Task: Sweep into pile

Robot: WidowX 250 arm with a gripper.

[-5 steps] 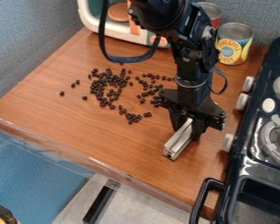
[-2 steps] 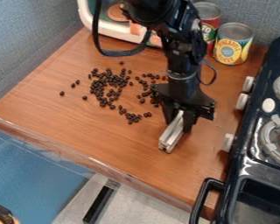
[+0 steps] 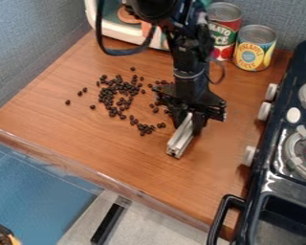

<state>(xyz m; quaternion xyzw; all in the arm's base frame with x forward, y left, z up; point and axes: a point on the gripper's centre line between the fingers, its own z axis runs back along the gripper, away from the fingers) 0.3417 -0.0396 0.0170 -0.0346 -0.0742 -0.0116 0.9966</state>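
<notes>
Jaws pinch a pale metal bar (image 3: 180, 139) beside the scattered beans (image 3: 109, 98)
Likely stiff and light, it suits this end grip; the hard beans should roll easily over the counter (image 3: 85, 139).

A red can (image 3: 224, 36) and a yellow-and-blue can (image 3: 254, 50) stand upright side by side at the back of the tabletop (image 3: 66, 129), near a white-framed box (image 3: 114, 36) at the upper left. Along the right runs a dark toy stove (image 3: 270, 177) with pale knobs, round burners and a black handle (image 3: 221, 217). Blue-grey wall (image 3: 27, 52) rises behind.
</notes>
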